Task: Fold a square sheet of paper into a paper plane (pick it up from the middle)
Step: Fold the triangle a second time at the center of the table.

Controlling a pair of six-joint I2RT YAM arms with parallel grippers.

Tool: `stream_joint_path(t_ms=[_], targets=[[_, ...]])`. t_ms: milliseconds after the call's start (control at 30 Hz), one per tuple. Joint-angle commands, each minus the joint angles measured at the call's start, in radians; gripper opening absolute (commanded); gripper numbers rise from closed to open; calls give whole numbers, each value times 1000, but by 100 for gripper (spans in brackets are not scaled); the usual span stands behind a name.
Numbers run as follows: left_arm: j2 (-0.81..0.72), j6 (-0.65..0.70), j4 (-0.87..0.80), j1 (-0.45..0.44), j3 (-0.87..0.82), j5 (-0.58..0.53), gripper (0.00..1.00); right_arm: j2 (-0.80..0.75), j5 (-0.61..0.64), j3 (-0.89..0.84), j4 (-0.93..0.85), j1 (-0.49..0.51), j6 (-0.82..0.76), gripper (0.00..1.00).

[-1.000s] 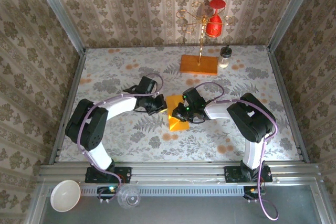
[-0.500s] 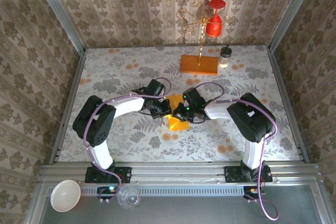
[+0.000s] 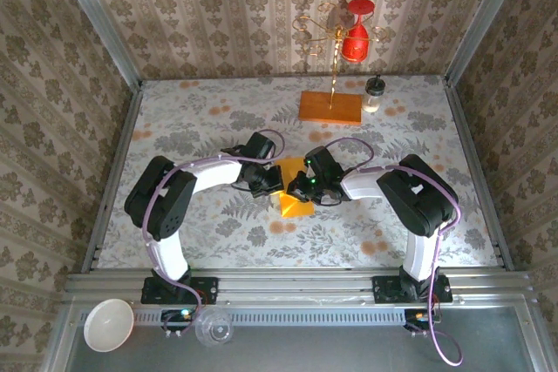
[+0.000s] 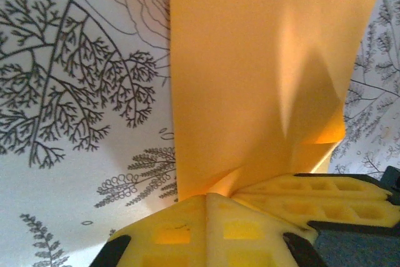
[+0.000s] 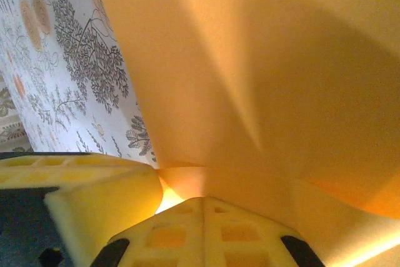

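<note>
The square sheet of paper (image 3: 297, 205) is orange-yellow and lies at the table's middle, with its middle creased up between the two grippers. In the left wrist view the sheet (image 4: 262, 73) buckles upward from my left gripper (image 4: 207, 197), which is shut on its middle. In the right wrist view the paper (image 5: 262, 73) rises in a creased fold out of my right gripper (image 5: 203, 199), also shut on it. From above, the left gripper (image 3: 277, 179) and the right gripper (image 3: 297, 183) meet nearly tip to tip at the sheet's middle. Each wrist view also catches the other gripper's yellow finger.
A wooden block (image 3: 330, 107) with a gold wire stand (image 3: 334, 50) holding a red glass (image 3: 354, 41) sits at the back, next to a small bottle (image 3: 374, 93). A white bowl (image 3: 108, 324) and a clear cup (image 3: 214, 328) rest on the front rail.
My left gripper has moved right, onto the middle of the sheet beside the right gripper. The right arm has barely moved.
</note>
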Motion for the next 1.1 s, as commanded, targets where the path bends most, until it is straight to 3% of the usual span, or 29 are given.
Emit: stream_joint_path(t_ms=[0,300,833,1067], targets=[[22,-14,-42,2,-14,-33,0,32,20,-39,-91,-3,11,3],[21,-8,-51,9,-28,-50,0,-84,-17,-2,-107,-54,-68,6],[21,1,-49,16,-16,-27,0,21,-3,41,-203,-98,-164,6],[-51,34,-61,4,40,8,0,43,19,2,-229,-100,-158,5]])
